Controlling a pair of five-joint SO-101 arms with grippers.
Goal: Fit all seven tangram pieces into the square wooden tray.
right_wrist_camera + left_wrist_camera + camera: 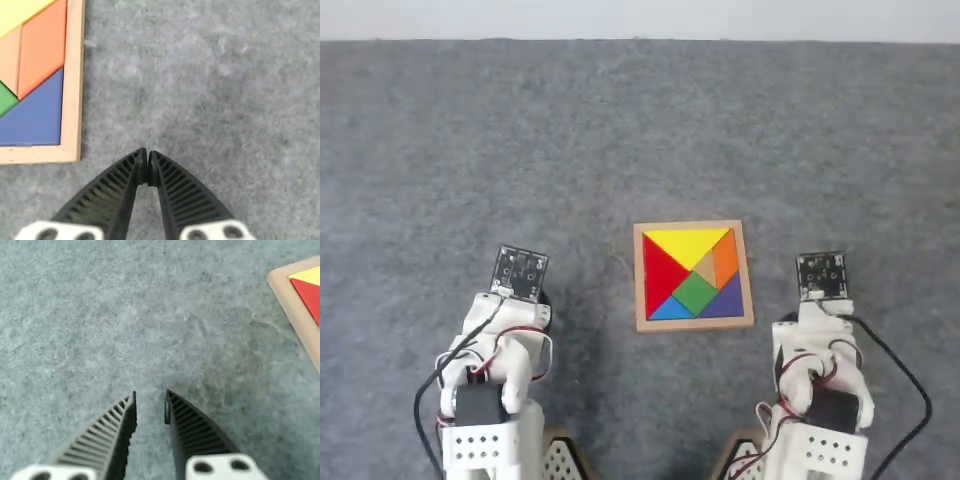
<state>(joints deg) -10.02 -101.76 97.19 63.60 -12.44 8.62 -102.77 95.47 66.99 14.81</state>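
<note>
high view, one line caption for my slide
Square wooden tray holding all seven coloured tangram pieces, flat on the grey carpeted table between the white left arm and right arm.

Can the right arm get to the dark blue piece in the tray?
Probably yes. The right gripper is beside the tray corner holding the dark blue piece, with bare grey mat between. The piece sits snug among the others, so grabbing it may be hard.

Grey felt-like mat [620, 130] lies flat, a pale strip [640, 18] along its far edge.

White arms [492, 395], black ribbed tools [150, 396].
</note>
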